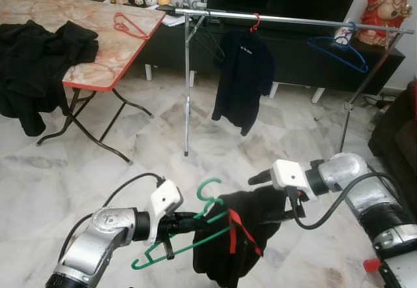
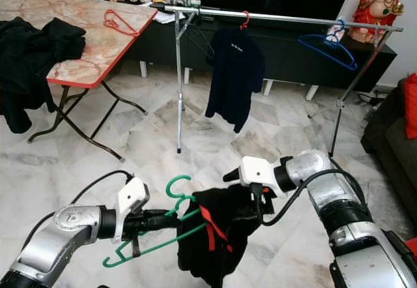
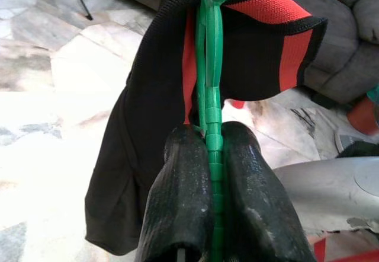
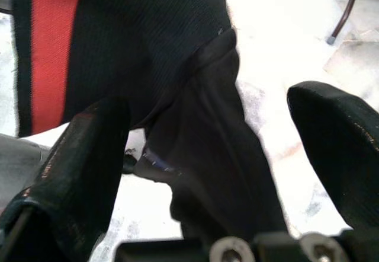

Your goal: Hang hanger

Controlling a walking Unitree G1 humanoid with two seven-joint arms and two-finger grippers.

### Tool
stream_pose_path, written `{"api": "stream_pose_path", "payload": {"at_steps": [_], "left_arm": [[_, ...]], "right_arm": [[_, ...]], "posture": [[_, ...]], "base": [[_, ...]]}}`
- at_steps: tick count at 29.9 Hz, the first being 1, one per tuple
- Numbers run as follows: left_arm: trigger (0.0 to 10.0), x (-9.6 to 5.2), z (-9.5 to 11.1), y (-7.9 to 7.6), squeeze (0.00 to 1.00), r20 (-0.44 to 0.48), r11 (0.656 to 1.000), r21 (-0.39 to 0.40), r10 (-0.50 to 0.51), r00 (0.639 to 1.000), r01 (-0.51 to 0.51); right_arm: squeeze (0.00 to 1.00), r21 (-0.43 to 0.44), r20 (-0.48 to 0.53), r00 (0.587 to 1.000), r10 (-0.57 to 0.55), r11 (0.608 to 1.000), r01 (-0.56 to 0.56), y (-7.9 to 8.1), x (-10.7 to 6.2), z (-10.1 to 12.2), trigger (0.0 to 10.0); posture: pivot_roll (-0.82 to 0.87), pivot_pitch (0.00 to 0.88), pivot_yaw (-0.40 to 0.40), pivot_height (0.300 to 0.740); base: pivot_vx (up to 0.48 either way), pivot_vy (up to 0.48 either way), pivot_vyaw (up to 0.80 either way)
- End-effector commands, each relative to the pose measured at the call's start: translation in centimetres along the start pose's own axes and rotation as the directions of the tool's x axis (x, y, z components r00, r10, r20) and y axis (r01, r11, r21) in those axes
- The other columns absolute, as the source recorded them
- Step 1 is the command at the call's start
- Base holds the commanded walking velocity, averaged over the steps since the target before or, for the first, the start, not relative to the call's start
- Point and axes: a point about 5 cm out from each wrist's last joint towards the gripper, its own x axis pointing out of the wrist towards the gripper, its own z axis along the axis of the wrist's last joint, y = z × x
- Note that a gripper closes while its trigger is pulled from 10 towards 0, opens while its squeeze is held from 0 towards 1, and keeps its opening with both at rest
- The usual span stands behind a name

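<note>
Marble floor (image 1: 260, 138) ran under everything. A folding table (image 1: 98, 73) stood far left, with black clothes (image 1: 39, 53) heaped on it and a red hanger (image 1: 130, 26) lying flat. A silver clothes rail (image 1: 293, 19) crossed the back, carrying a dark shirt (image 1: 242, 79) on a red hook and an empty blue hanger (image 1: 339, 48).

In front, high over the floor, a black garment with red trim (image 1: 238, 242) was draped on a green hanger (image 1: 195, 232). Left gripper (image 3: 212, 173) was clamped tight on the hanger's bar. Right gripper (image 4: 213, 155) sat against the garment, fingers spread apart around the cloth, not pinching it.
</note>
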Motion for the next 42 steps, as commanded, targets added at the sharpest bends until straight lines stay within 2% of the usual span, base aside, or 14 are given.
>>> {"api": "stream_pose_path", "payload": {"at_steps": [1,6,14,15,16,17,18,42], "left_arm": [[10.0,0.3,1.7,-0.2,0.0,0.025,0.996,0.086,-0.034,0.999,0.032],[10.0,0.6,2.1,-0.4,0.0,0.009,0.991,0.118,-0.07,0.998,0.068],[10.0,0.7,2.3,-0.5,0.0,0.008,0.988,0.133,-0.084,0.996,0.082],[10.0,0.7,2.4,-0.5,0.0,0.008,0.987,0.135,-0.086,0.996,0.084],[10.0,0.7,2.4,-0.5,0.0,0.008,0.987,0.136,-0.086,0.996,0.084],[10.0,0.7,2.4,-0.5,0.0,0.006,0.987,0.137,-0.086,0.996,0.085],[10.0,0.7,2.5,-0.5,0.0,0.006,0.987,0.139,-0.086,0.996,0.085],[10.0,1.0,3.3,-0.4,0.0,0.009,0.978,0.183,-0.106,0.994,0.103]], "right_arm": [[0.0,-0.017,-0.013,1.0,0.012,1.0,-0.012,-0.3,-0.2,0.3,10.0],[0.0,-0.008,-0.004,1.0,0.025,1.0,-0.025,-0.3,0.6,0.3,10.0],[0.0,0.006,0.005,0.998,0.055,0.998,-0.055,-0.1,1.0,0.1,10.0],[0.0,0.013,0.01,0.998,0.06,0.998,-0.06,-0.1,1.0,0.1,9.1],[0.0,0.015,0.012,0.998,0.059,0.998,-0.06,-0.1,1.1,0.1,7.3],[0.0,0.015,0.013,0.998,0.059,0.998,-0.059,-0.1,1.1,0.1,7.3],[0.0,0.018,0.02,0.998,0.063,0.998,-0.064,-0.1,1.1,0.1,0.0],[0.0,0.046,0.041,0.992,0.119,0.992,-0.121,0.3,1.6,0.0,0.0]], "posture": [[0.02,0.0,-0.128,0.74],[0.03,0.0,-0.13,0.74],[0.03,0.0,-0.131,0.74],[0.03,0.0,-0.131,0.74],[0.03,0.0,-0.131,0.74],[0.03,0.0,-0.131,0.74],[0.03,0.0,-0.132,0.74],[0.03,0.0,-0.135,0.74]], "base": [[0.0,0.0,0.0],[0.0,0.0,0.0],[0.0,0.0,0.0],[0.0,0.0,0.0],[0.0,0.0,0.0],[0.0,0.0,0.0],[0.0,0.0,0.0],[0.0,0.0,0.0]]}}
